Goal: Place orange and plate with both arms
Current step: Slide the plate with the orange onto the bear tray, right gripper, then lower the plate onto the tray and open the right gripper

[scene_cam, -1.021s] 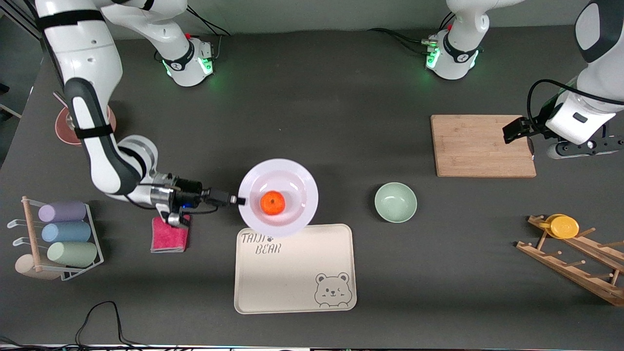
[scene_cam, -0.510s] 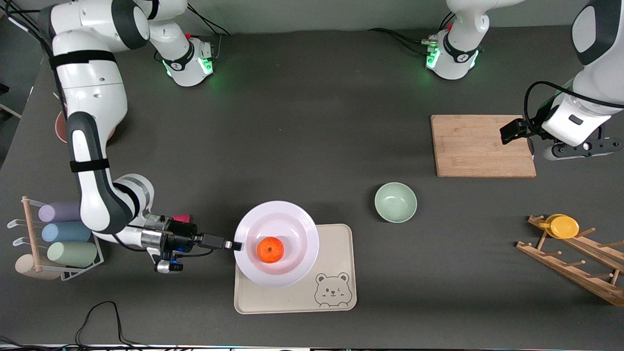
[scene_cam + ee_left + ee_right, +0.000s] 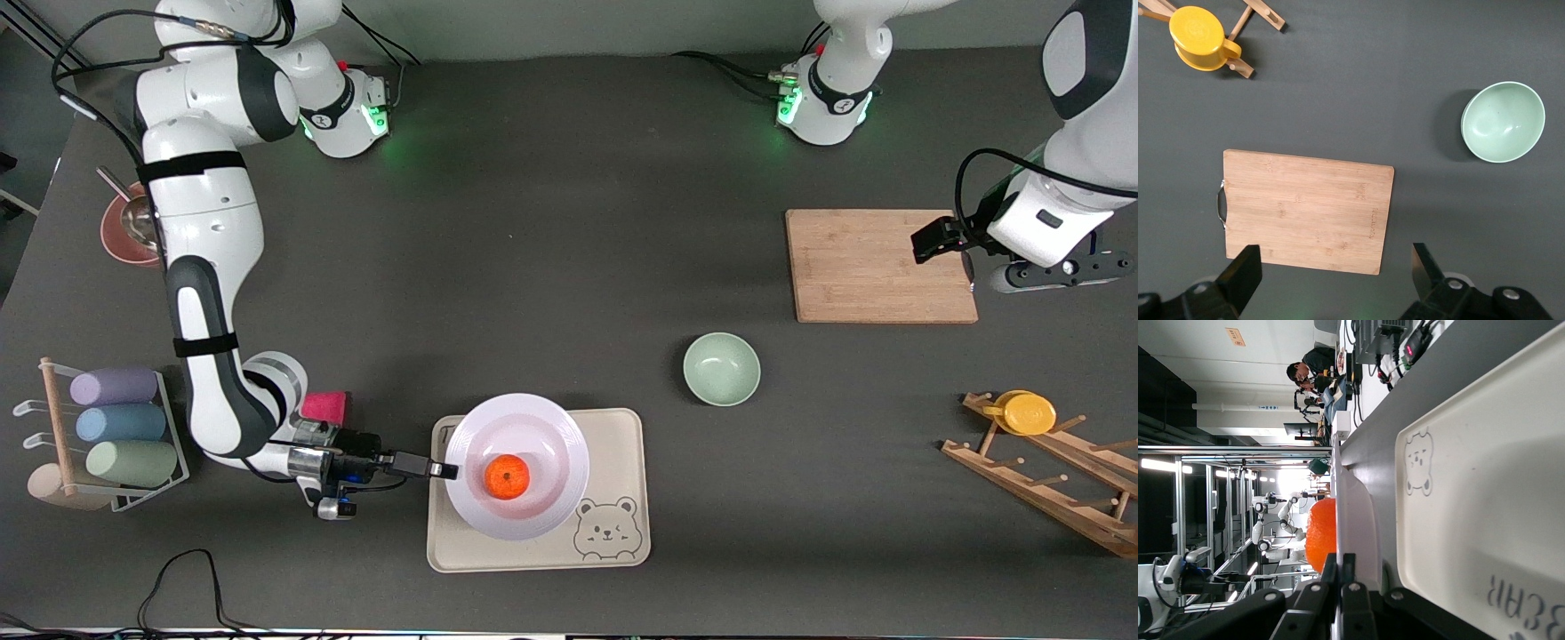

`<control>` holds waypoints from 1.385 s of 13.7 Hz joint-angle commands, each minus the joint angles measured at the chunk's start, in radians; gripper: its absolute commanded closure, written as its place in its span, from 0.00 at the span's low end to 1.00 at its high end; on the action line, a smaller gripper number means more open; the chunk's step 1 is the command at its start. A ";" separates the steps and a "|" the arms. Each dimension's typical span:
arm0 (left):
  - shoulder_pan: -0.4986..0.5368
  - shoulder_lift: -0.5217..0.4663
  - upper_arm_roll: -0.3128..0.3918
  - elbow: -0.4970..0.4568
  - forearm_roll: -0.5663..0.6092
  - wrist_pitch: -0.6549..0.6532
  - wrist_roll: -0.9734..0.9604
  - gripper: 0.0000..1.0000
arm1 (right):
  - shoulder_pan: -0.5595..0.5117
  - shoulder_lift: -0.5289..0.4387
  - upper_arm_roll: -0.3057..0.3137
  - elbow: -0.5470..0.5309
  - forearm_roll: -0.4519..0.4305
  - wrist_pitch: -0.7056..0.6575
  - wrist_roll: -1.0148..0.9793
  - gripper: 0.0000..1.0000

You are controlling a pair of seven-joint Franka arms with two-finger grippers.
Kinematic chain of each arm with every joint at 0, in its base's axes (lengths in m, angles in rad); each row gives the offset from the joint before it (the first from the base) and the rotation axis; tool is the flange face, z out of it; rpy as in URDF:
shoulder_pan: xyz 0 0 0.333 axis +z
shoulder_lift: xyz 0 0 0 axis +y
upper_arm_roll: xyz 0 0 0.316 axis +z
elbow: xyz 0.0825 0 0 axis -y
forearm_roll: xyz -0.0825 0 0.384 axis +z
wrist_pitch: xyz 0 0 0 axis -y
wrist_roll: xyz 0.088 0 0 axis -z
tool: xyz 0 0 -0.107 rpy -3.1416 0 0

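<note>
The white plate (image 3: pixel 551 436) carries the orange (image 3: pixel 507 476) in its middle. It hangs over the cream bear tray (image 3: pixel 533 551), covering most of the tray's end toward the right arm. My right gripper (image 3: pixel 444 470) is shut on the plate's rim on the side toward the right arm's end. In the right wrist view my right gripper (image 3: pixel 1341 563) pinches the plate's rim (image 3: pixel 1358 520), with the orange (image 3: pixel 1321 533) above it and the tray (image 3: pixel 1485 487) a little below. My left gripper (image 3: pixel 1053 274) waits open and empty over the cutting board's edge; it also shows in the left wrist view (image 3: pixel 1335 280).
A pale green bowl (image 3: pixel 721 369) stands beside the tray toward the left arm's end. Farther from the front camera lies a wooden cutting board (image 3: pixel 880 265). A yellow cup (image 3: pixel 1029 412) sits on a wooden rack. A pink cloth (image 3: pixel 324 406) and a rack of cups (image 3: pixel 116 425) are near the right arm.
My right gripper has carried the plate with the orange from the table's middle toward the front camera, to over the tray. The left arm has hardly moved.
</note>
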 commanded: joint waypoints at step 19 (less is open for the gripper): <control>-0.010 -0.021 0.013 -0.005 -0.002 0.021 -0.010 0.00 | 0.000 0.237 0.011 0.219 0.035 0.064 -0.148 1.00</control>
